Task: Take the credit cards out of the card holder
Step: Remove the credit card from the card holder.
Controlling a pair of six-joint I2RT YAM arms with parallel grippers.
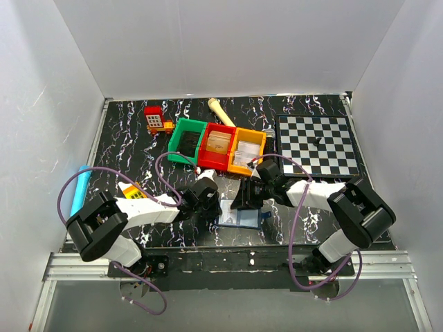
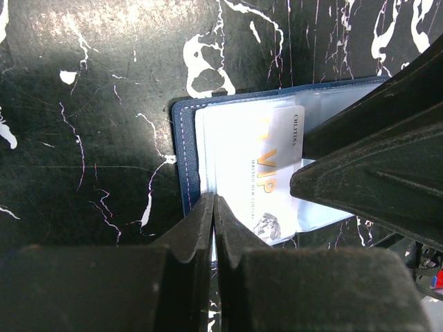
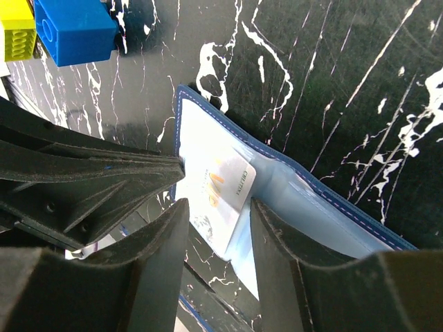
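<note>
Enclosure: plain white walls (image 1: pixel 228 41) on three sides. Work surface: black table (image 1: pixel 124 131) with white marble veining, seen under both wrist cameras as well. At the back right lies a chessboard (image 1: pixel 318 144). A row of three bins, green (image 1: pixel 187 142), red (image 1: pixel 218 146) and orange (image 1: pixel 247 150), stands at centre back. The card holder (image 1: pixel 239 218) lies opened flat near the front edge at mid-table, between the two arms. Its long axis runs left to right, roughly parallel to that edge, with the pale blue-grey inside facing up and a navy stitched border around it. The left gripper (image 2: pixel 213 207) has its fingers pressed together at the holder's edge, a thin light strip showing between them. The right gripper (image 3: pixel 218 207) is spread, its two fingers straddling a card (image 3: pixel 228 188) without visibly touching it. That card is silver-white with gold "VIP" lettering and sits askew on the inner leaf. A blue block (image 3: pixel 73 28) and a yellow block (image 3: pixel 15 31) lie apart from the holder.
</note>
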